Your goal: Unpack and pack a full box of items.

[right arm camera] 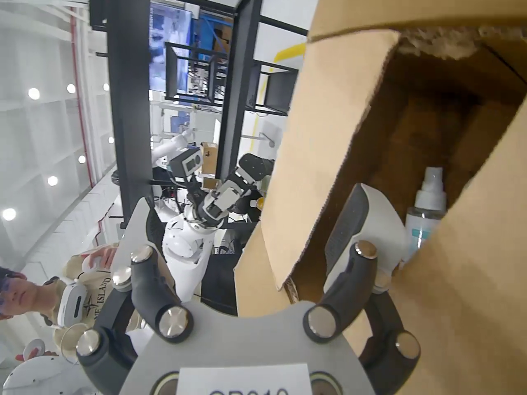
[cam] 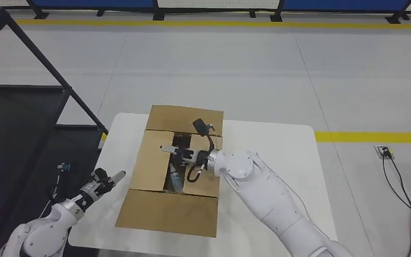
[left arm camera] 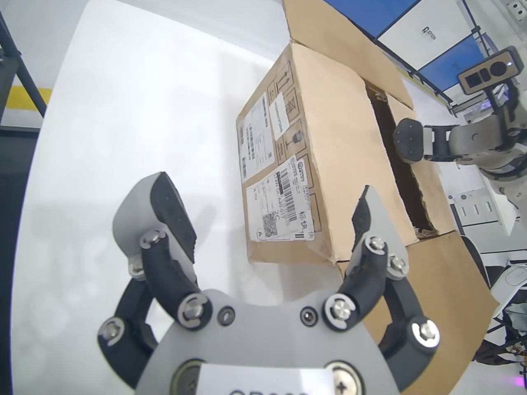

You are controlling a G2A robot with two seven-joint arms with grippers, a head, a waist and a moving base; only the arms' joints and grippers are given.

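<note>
While the right hand (cam: 183, 154) sits at the mouth of the box (cam: 149, 168), its fingers are spread wide and grip nothing. In the right wrist view the hand (right arm camera: 251, 211) straddles the edge of an inner flap (right arm camera: 329, 125), with one finger inside the opening and the other outside. I cannot tell whether either pad touches the cardboard.

The box stands in the middle of the bench (cam: 270, 148) with its outer flaps folded out flat. A bottle (right arm camera: 426, 207) with a clear cap and a pale label lies deep inside, close against a wall. The top view shows it as a bluish shape (cam: 174, 177) under the hand. Its lean is hard to judge in the dim interior.

The left hand (cam: 106, 180) is also spread and empty. It hangs over the bench near the box's labelled side (left arm camera: 267, 158), apart from it.

The bottle looks like light, smooth plastic, so it is probably slippery and a little squashy under a hard pinch. I judge the body just below the shoulder to be the best place to hold it, since the pads can close across the round. The cap could pop off or slide. The flap is stiff but will bend, so the hand may need to push it aside first. Unpacking looks barely begun.
</note>
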